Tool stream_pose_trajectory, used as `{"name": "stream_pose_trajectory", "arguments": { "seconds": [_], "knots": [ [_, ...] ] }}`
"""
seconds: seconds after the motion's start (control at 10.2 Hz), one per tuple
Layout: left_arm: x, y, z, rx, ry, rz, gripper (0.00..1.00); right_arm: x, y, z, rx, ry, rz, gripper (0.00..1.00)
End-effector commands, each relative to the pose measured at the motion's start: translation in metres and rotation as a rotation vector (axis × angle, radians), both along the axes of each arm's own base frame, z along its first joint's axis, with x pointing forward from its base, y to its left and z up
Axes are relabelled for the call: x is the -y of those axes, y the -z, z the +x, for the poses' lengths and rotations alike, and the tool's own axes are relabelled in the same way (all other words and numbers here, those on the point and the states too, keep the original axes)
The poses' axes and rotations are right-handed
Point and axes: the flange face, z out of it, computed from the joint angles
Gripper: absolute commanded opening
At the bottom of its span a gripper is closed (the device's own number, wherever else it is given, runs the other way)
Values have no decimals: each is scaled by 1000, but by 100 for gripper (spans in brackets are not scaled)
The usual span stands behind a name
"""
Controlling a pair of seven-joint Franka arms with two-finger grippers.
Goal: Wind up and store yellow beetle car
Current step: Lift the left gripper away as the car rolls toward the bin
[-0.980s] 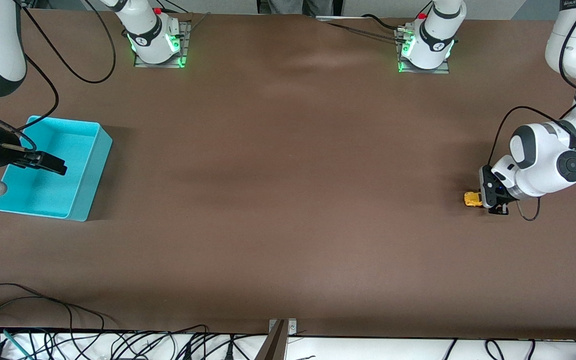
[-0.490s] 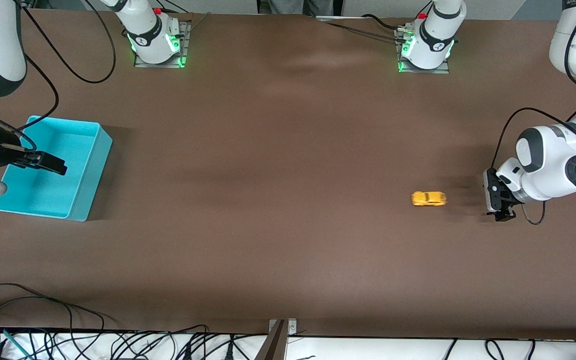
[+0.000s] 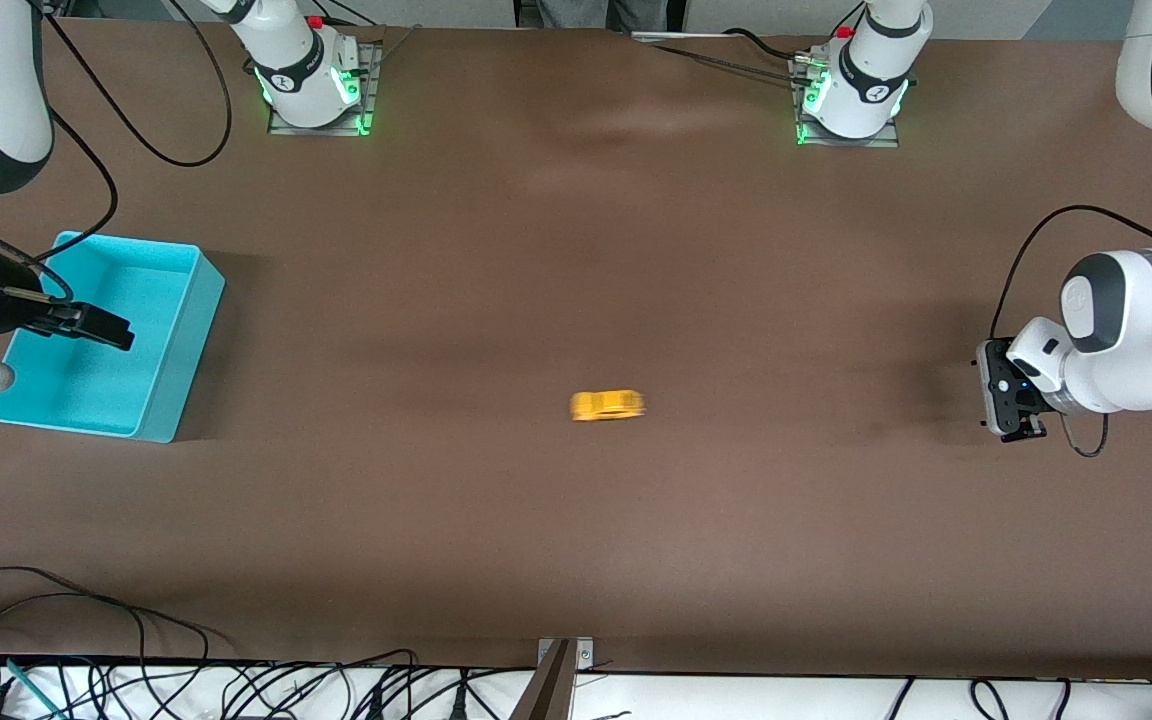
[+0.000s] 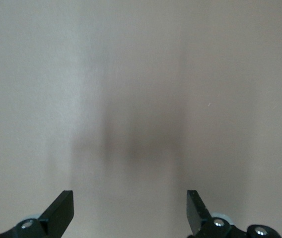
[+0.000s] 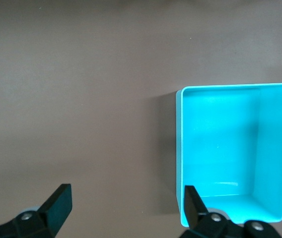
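we see the yellow beetle car [image 3: 608,405] alone on the brown table [image 3: 576,520], near the middle of its length, its outline smeared lengthwise along the table. nothing touches it.

the left gripper [image 3: 1004,402] hangs low over the table at the left arm's end, well apart from the car; read on a clock face laid over the front view and centred on the car, it stands at three o'clock. in the left wrist view its fingers [image 4: 61,210] are spread wide, with only bare table between them: the claw is open and holds nothing.

the right gripper [image 3: 101,327] hangs over the turquoise bin [image 3: 176,385] at the right arm's end, at about nine o'clock from the car and likewise well apart from it. in the right wrist view its fingers [image 5: 59,203] also stand wide apart and empty, one fingertip over the bin's rim [image 5: 180,148]. the bin's floor shows no contents.

the car thus lies between the two claws, somewhat closer to the left one, and outside the bin.
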Motion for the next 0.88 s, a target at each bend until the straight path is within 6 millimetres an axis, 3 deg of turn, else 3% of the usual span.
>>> {"name": "stream_pose_trajectory", "arguments": {
  "seconds": [0.0,0.29,0.78],
  "knots": [
    [36,-36,8,-52,-73,19,100,0,-2,-1,10,17,17,100],
    [71,-51,12,-78,-118,44,100,3,0,1,16,2,13,100],
    [83,-57,11,-88,-143,58,100,4,1,1,12,0,6,100]
  ]
}}
